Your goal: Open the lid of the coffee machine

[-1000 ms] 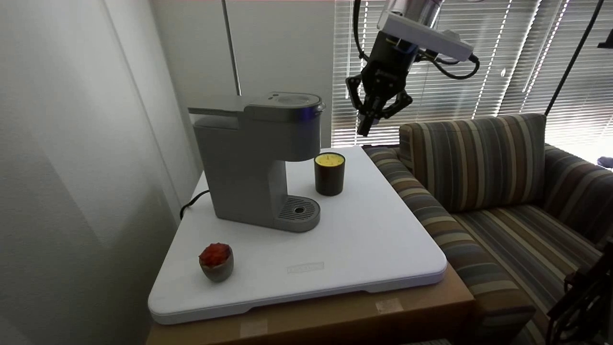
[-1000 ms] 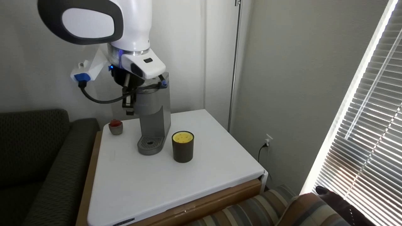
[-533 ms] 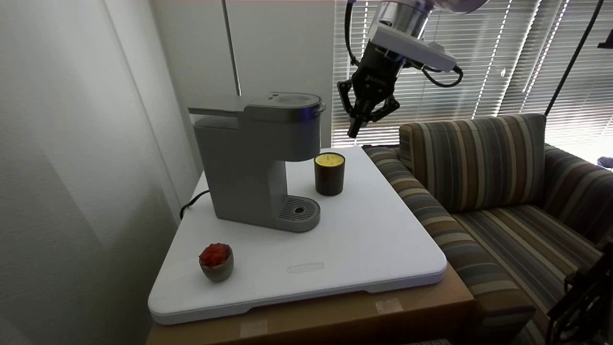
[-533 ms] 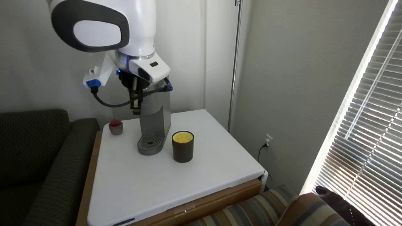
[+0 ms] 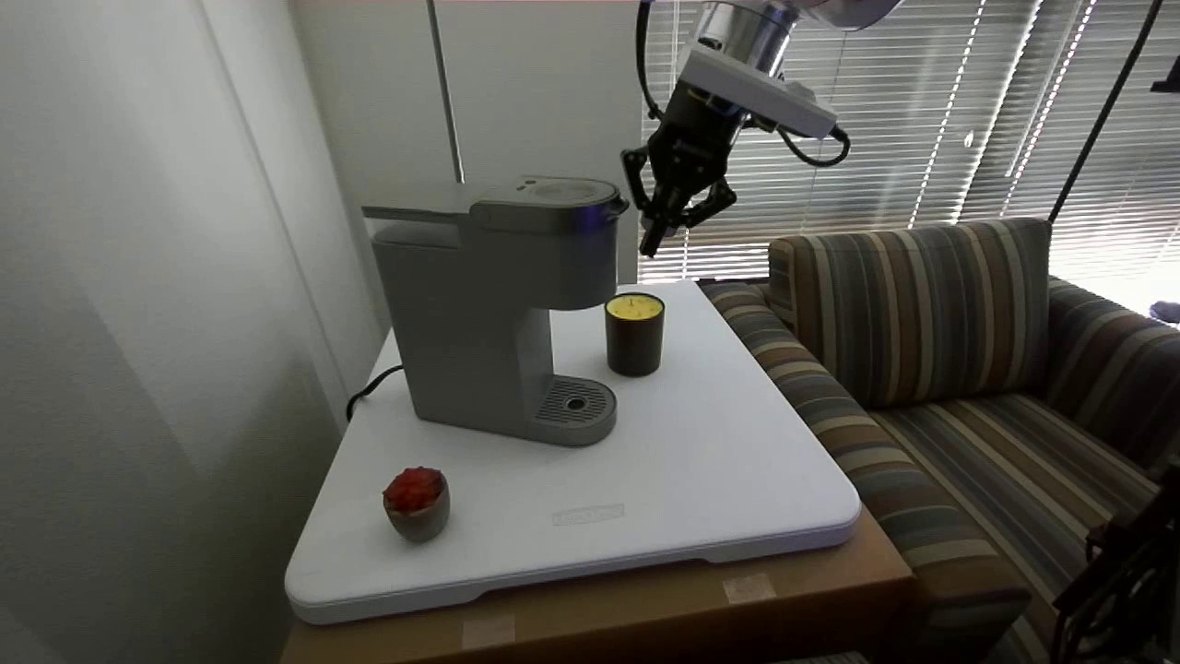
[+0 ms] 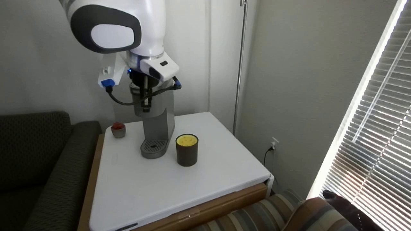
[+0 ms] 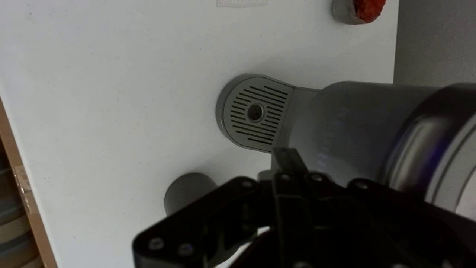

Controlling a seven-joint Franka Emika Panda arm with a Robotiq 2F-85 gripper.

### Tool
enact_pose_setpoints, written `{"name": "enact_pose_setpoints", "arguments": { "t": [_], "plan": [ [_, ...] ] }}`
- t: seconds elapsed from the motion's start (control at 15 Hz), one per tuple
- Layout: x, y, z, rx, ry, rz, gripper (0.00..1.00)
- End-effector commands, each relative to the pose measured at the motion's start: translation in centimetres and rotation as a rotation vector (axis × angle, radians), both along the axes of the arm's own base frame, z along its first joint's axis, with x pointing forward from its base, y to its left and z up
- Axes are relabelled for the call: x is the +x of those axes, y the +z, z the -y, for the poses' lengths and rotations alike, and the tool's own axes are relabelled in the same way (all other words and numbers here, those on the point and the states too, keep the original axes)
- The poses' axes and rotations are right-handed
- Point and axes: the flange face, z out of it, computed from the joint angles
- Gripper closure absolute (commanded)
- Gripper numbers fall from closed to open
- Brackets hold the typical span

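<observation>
The grey coffee machine stands upright on the table; it also shows in an exterior view and in the wrist view. Its grey lid lies flat and closed on top, with a small handle at the front. The lid's edge shows at the right of the wrist view. My gripper is shut with its fingertips together and nothing between them. It hangs in the air just off the machine's front, tips slightly below lid height. In an exterior view the gripper covers part of the brew head.
A dark candle cup with a yellow top stands beside the machine, below my gripper. A small pot with a red plant stands on the machine's other side. All rest on a white table. A striped armchair adjoins it.
My gripper has moved steadily toward the machine's front, closing slightly and staying at about the same height. The machine, lid, cup and pot have not moved.
</observation>
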Motion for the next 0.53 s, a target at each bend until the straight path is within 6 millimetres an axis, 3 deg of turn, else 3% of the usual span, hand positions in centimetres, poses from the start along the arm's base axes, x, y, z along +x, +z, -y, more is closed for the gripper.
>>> {"name": "enact_pose_setpoints", "arguments": {
  "t": [0.0, 0.47],
  "plan": [
    [0.9, 0.6, 0.1, 0.055, -0.02, 0.0, 1.0],
    [0.2, 2.8, -0.7, 0.11, -0.077, -0.005, 1.0]
  ]
}}
